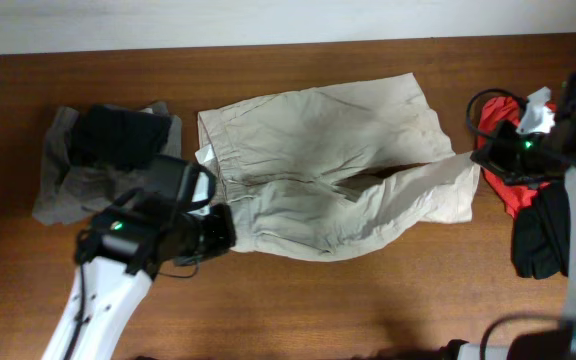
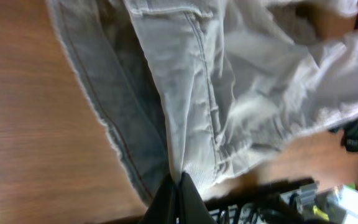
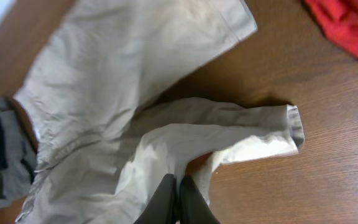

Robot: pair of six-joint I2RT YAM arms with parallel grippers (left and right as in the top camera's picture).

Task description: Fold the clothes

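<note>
While the shorts (image 1: 318, 150) lie spread across the middle of the table (image 1: 298, 300), waistband to the left and legs to the right, both arms have hold of them. The left gripper (image 1: 223, 228) sits at the lower left corner by the waistband. In its wrist view its fingers (image 2: 178, 198) are pressed together on a pinch of the beige cloth. The right gripper (image 1: 476, 156) is at the far end of the nearer leg, fingers (image 3: 176, 198) likewise closed on a fold close to the hem. That leg is drawn out towards it, with a dark gap of bare wood showing between the two legs. Off to the left, just beside the waistband, a grey garment (image 1: 53, 190) lies crumpled with a black garment (image 1: 118, 135) heaped on top. The left arm reaches across in front of both and hides the corner of the shorts from above. At the right edge a red garment (image 1: 508, 195) lies bunched, close to the leg hems but apart from them. A black piece (image 1: 538, 240) lies beside it, nearer the front. The right arm crosses over these two and covers part of the red one.
</note>
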